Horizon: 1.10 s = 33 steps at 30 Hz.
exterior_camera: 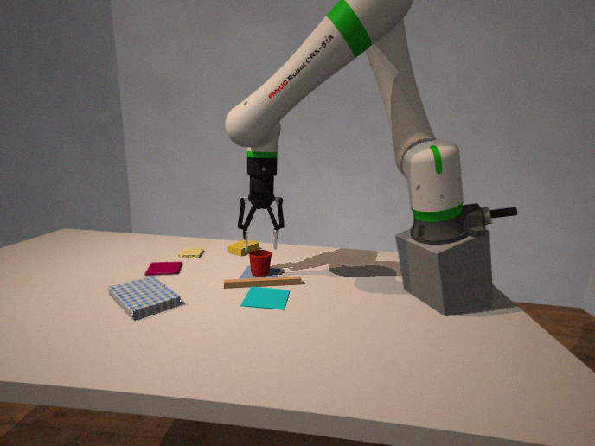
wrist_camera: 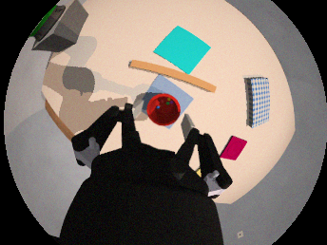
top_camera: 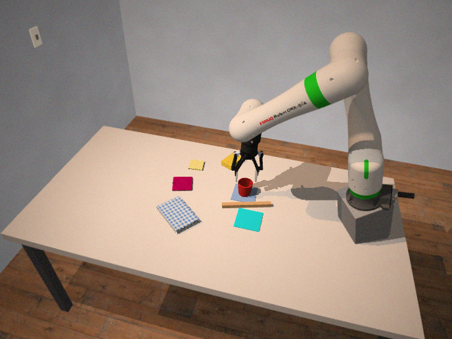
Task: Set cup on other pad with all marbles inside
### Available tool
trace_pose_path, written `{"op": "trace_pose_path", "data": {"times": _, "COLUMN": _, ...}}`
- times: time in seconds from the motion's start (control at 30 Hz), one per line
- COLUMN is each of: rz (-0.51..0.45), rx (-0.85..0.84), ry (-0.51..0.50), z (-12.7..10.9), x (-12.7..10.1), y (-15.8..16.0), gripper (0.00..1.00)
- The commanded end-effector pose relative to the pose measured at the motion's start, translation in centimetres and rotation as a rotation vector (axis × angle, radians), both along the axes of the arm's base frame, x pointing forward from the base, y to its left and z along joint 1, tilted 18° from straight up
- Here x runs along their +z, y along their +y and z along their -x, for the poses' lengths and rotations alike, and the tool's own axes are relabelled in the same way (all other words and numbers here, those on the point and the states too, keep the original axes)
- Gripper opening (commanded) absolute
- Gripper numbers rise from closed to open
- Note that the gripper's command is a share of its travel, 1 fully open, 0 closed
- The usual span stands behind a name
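Observation:
A red cup (top_camera: 245, 186) (exterior_camera: 259, 262) (wrist_camera: 163, 109) stands upright on a grey-blue pad (top_camera: 236, 196) (exterior_camera: 246, 273) (wrist_camera: 166, 84). In the wrist view its inside is visible, and I can make out the marbles. A cyan pad (top_camera: 248, 219) (exterior_camera: 265, 297) (wrist_camera: 182, 49) lies on the near side of a wooden rail (top_camera: 247, 204) (exterior_camera: 262, 282) (wrist_camera: 171, 75), which separates the two pads. My gripper (top_camera: 246, 179) (exterior_camera: 259, 245) (wrist_camera: 163, 112) is open and points down. It hangs just above the cup, with a fingertip on either side of the rim and touching nothing.
A yellow block (top_camera: 229, 160) (exterior_camera: 242, 247) lies just behind the cup. A thin yellow square (top_camera: 196, 165) (exterior_camera: 191, 252), a magenta square (top_camera: 182, 183) (exterior_camera: 163, 267) (wrist_camera: 234, 147) and a blue-checked box (top_camera: 178, 215) (exterior_camera: 143, 296) (wrist_camera: 257, 102) lie to the left. The robot's grey base (top_camera: 368, 215) (exterior_camera: 444, 273) stands at the right.

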<state>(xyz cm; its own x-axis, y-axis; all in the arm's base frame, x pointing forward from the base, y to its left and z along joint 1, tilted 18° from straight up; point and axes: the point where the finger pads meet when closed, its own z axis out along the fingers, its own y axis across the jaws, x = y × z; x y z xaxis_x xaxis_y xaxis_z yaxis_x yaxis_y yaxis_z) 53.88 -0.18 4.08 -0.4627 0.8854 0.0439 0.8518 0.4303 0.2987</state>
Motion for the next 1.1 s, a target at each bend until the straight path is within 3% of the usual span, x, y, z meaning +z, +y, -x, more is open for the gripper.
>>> {"op": "trace_pose_path", "data": {"times": 0.0, "rz": 0.000, "rx": 0.000, "ry": -0.001, "z": -0.3, "x": -1.0, "y": 0.2, "gripper": 0.59}}
{"op": "trace_pose_path", "data": {"times": 0.63, "rz": 0.000, "rx": 0.000, "ry": -0.001, "z": -1.7, "x": -6.2, "y": 1.2, "gripper": 0.59}}
{"op": "trace_pose_path", "data": {"times": 1.07, "rz": 0.000, "rx": 0.000, "ry": -0.001, "z": -1.9, "x": -7.3, "y": 1.4, "gripper": 0.59}}
